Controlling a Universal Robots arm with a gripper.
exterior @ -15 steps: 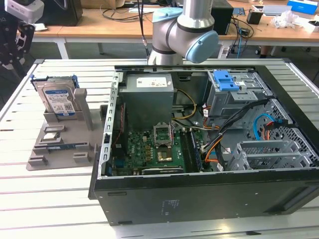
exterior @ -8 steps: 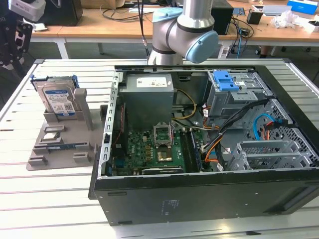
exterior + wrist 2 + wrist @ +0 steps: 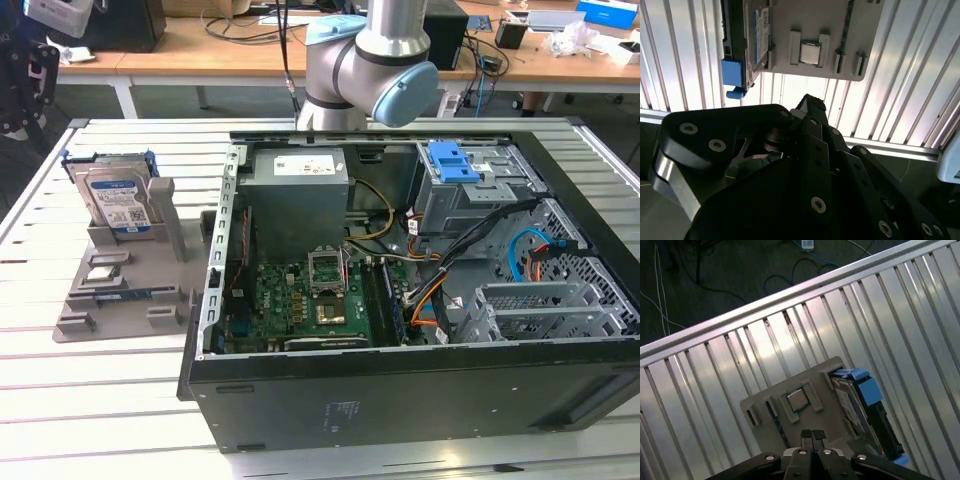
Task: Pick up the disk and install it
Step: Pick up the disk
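Disk point(image 3: 118, 200) standing upright in grey holder point(image 3: 125, 300)
The hand point(image 3: 812, 435), fingertips pressed together and empty, hangs apart from the disk.

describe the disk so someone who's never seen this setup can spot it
On the exterior view's left, beside the open computer case, sits a grey holder tray. The disk stands on edge in its raised slot. Unlike the small square processor chip lying flat nearby, it is silver with a white-and-blue label and blue frame.
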